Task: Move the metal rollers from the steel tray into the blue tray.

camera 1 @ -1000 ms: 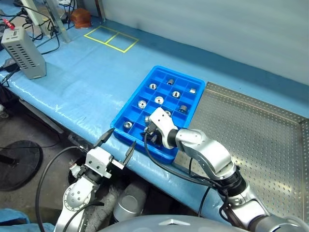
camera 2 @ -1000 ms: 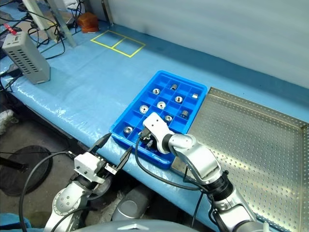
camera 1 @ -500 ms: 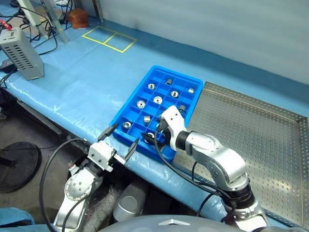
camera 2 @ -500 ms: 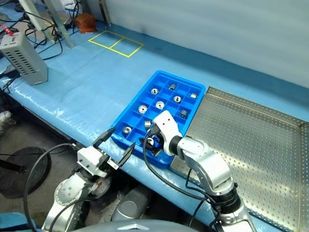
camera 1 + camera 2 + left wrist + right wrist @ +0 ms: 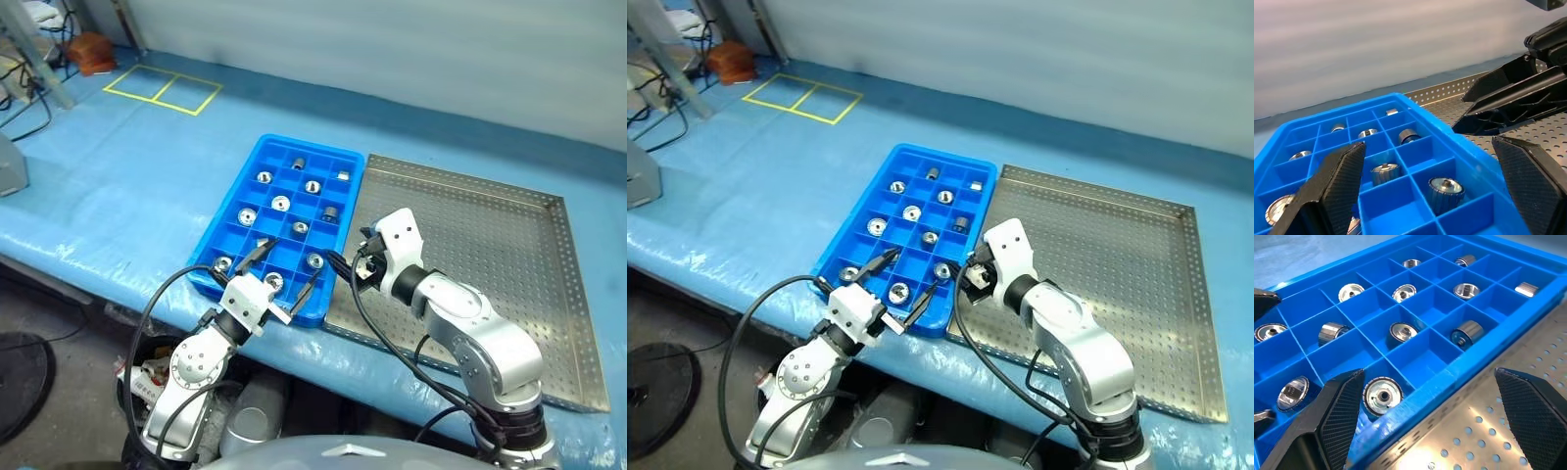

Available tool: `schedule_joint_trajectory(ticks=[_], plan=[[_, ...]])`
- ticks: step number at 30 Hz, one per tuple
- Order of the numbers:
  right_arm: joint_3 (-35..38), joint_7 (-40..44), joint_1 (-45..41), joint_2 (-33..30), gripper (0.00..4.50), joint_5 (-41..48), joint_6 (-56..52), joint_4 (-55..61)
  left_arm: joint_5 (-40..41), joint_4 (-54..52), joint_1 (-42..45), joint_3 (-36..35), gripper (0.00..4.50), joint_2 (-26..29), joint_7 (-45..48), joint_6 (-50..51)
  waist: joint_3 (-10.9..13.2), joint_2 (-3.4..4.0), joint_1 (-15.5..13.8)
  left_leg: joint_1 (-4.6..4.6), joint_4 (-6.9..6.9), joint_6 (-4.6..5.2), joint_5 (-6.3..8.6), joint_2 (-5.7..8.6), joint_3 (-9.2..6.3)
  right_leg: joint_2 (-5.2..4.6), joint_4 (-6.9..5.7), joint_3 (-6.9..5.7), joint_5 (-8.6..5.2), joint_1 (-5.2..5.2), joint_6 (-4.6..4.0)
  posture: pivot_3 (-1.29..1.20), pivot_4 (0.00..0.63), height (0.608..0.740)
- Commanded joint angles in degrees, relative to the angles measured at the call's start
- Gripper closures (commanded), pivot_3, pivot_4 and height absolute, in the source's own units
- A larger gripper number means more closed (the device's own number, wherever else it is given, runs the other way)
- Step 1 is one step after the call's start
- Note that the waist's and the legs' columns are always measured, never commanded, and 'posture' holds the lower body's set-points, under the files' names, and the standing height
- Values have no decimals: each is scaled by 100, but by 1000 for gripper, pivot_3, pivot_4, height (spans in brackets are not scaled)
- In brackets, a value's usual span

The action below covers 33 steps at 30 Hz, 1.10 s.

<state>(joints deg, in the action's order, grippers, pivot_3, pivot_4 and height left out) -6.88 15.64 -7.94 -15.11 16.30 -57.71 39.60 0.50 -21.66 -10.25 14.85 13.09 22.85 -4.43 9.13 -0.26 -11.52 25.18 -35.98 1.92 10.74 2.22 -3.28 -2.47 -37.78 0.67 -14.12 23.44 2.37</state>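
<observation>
**Blue-covered bench against a pale wall**

A wrinkled blue plastic sheet (image 5: 147,186) covers the long workbench. Yellow tape squares (image 5: 162,90) mark the sheet's far corner, a brown block (image 5: 90,49) just beyond them. Behind the bench stands a plain pale grey wall (image 5: 392,39); below its near edge, dark floor (image 5: 39,304).

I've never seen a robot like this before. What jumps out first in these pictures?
The bright blue tray in the middle of the blue-covered bench, its small square compartments dotted with shiny metal rollers. Beside it, on the robot's right, lies a big perforated steel tray. Both grippers stand open: the left gripper over the blue tray's near edge, the right gripper where the trays meet.
</observation>
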Motion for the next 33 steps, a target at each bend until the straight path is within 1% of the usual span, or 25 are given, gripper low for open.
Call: schedule_joint_trajectory(ticks=[1, 6, 11, 20, 27, 33], plan=[[-34, -50, 5, 27, 22, 67, 77, 295, -14, -543, 273, 124, 0, -96, -64, 427, 0, 0, 151, 0, -2, 0, -1, 1, -2, 1, 0, -2, -1, -2, 2, 179, 150, 740], [-66, -59, 36, -5, 22, 92, 69, 276, -13, -945, 476, 171, 0, -132, -118, 1033, 0, -1, 452, -3, -2, 8, -5, 11, -3, 0, 0, 1, 7, -9, 1, 184, 150, 740], [-70, -57, 46, -21, 22, 114, 63, 276, 82, -1189, 504, 77, 0, -80, -94, 1338, 0, -1, 605, -7, 0, 3, -8, 6, -12, -1, -7, -4, 7, -9, 2, 185, 150, 740], [-101, -80, 50, -20, 22, 149, 61, 253, 339, -1034, 479, -187, 0, 84, 38, 1218, 1, 0, 656, -48, 1, 0, -7, 6, -18, -17, -2, -4, -15, -53, 20, 193, 150, 740], [-101, -79, 54, -28, 22, 162, 41, 232, 305, -729, 490, -167, 0, 64, 38, 979, 1, 0, 656, -48, 1, 0, -7, 7, -19, -24, -2, -4, -15, -52, 18, 193, 150, 740], [-123, -78, 66, -29, 22, 161, 36, 223, 393, -365, 351, -353, 0, 183, 169, 505, 1, 0, 655, -48, 2, 0, -7, 7, -19, -25, -2, -3, -15, -51, 17, 198, 150, 740]])
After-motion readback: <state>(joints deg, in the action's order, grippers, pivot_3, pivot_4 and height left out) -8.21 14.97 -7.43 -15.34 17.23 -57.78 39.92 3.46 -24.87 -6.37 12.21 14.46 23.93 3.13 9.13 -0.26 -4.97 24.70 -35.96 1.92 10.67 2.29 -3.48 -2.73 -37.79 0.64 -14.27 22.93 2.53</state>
